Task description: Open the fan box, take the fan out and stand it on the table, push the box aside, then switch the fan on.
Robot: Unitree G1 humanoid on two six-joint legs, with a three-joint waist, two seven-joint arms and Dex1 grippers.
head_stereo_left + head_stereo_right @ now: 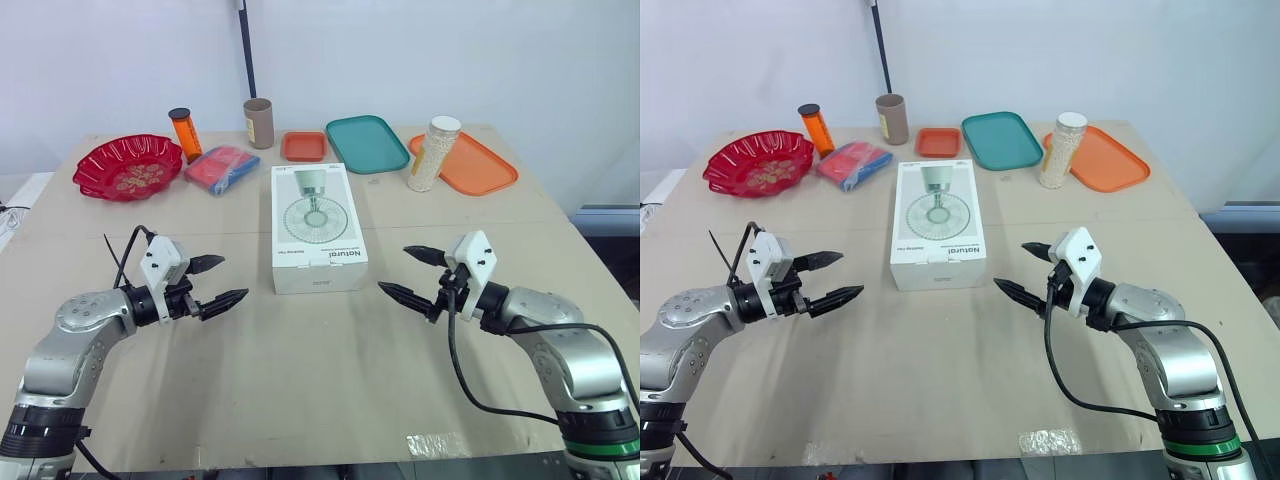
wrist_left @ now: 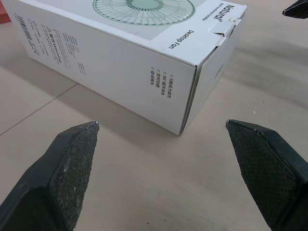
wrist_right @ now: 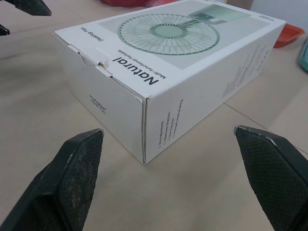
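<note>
The white fan box [image 1: 317,228], printed with a pale green fan and the word "Natural", lies flat and closed in the middle of the table. Its near end flap [image 3: 103,62] is tucked in. My left gripper [image 1: 215,281] hovers open just left of the box's near corner, nothing between its fingers [image 2: 62,173]. To the right of the box's near end, my right gripper [image 1: 415,273] also stands open and empty, its fingers [image 3: 72,168] aimed at the box corner. Both grippers are apart from the box.
Along the table's far side stand a red bowl [image 1: 127,166], an orange bottle [image 1: 185,133], a red-and-blue packet [image 1: 221,168], a brown cup [image 1: 259,122], a small orange tray [image 1: 304,146], a teal tray [image 1: 367,142], a white jar [image 1: 432,153] and an orange tray [image 1: 470,164].
</note>
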